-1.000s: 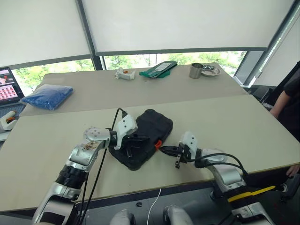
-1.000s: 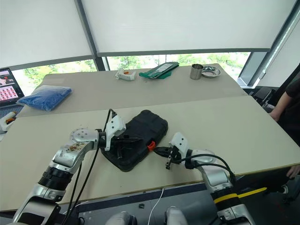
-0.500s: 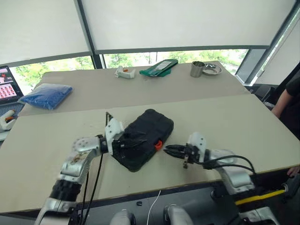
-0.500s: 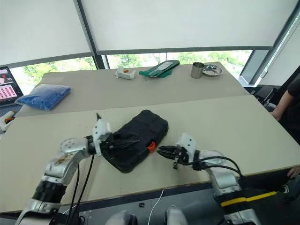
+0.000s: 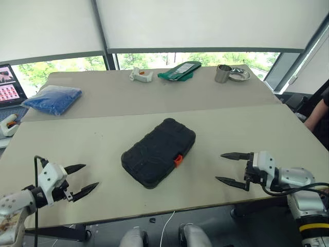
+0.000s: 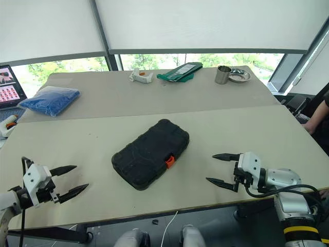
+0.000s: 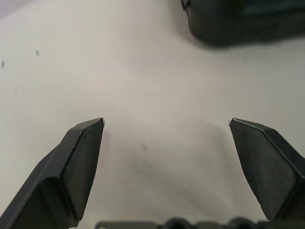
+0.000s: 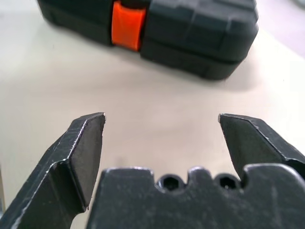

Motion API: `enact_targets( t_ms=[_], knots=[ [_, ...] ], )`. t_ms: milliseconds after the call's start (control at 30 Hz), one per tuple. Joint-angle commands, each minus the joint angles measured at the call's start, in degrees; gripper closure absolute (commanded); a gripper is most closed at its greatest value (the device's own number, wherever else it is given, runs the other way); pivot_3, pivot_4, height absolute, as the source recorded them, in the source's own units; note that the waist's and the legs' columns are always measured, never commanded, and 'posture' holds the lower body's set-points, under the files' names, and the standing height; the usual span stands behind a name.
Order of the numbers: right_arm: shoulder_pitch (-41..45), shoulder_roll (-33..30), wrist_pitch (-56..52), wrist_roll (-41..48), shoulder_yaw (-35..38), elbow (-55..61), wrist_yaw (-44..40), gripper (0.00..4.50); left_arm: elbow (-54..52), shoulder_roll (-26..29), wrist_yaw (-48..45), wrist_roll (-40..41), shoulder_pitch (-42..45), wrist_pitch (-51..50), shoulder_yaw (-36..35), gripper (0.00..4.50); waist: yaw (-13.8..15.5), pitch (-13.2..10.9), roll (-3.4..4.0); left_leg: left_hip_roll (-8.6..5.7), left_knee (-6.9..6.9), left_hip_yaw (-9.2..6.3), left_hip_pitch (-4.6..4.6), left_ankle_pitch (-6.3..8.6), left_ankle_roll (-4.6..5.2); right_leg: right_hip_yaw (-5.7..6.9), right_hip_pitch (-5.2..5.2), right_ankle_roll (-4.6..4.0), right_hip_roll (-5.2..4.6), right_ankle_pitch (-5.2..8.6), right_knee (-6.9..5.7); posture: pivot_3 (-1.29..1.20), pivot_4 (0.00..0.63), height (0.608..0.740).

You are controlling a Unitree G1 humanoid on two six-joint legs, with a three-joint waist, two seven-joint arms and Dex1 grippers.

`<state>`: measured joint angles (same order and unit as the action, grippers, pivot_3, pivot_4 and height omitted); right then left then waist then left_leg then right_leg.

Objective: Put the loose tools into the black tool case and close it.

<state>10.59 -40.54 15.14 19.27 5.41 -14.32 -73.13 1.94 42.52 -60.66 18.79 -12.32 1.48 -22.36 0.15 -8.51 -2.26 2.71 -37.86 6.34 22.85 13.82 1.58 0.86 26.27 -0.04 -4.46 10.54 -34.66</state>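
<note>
The black tool case (image 5: 159, 153) lies shut in the middle of the near table, its orange latch (image 5: 178, 160) facing the front edge. The loose tools are out of view. My left gripper (image 5: 91, 175) hovers open and empty near the table's front left, well apart from the case. My right gripper (image 5: 219, 166) stands open and empty at the front right, pointing toward the case with bare table between them. In the right wrist view the case (image 8: 190, 28) and its latch (image 8: 127, 19) sit beyond the spread fingers. The left wrist view catches a corner of the case (image 7: 238, 21).
The far table holds a blue cloth bundle (image 5: 53, 99), a white tool (image 5: 140, 76), a green pouch (image 5: 179, 71), a metal cup (image 5: 223, 73) and a metal dish (image 5: 239, 75). A laptop (image 5: 11, 87) stands at the far left. A person (image 5: 318, 110) is at the right edge.
Both grippers were shut at the case's left and right sides. They have drawn away from it, the left far to the left, the right to the right, and both have opened. The view shifted slightly.
</note>
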Motion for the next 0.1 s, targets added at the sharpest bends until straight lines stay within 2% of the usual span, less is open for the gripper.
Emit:
enact_targets(
  t_ms=[33, 100],
  knots=[
    [2.07, 0.48, 3.03, 0.28, 0.96, -0.84, 0.56, 0.02, -3.29, -1.32, 5.83, -3.34, -0.17, 2.43, 0.14, 0.00, 0.38, 0.00, 0.00, 0.01, 0.00, 0.00, 0.00, 0.01, -0.01, 0.00, 0.00, 0.00, 0.01, 0.00, -0.01, 0.00, 0.150, 0.740],
    [3.02, 0.92, 3.55, -0.06, 0.88, -1.96, 1.32, 0.02, -4.18, -1.84, 6.77, -3.79, 0.06, 3.25, 0.76, 0.00, 0.45, 0.00, 0.00, 0.03, 0.00, 0.01, -0.01, 0.00, 0.00, -0.01, 0.00, -0.02, 0.03, -0.01, -0.02, 0.00, 0.150, 0.740]
  ],
)
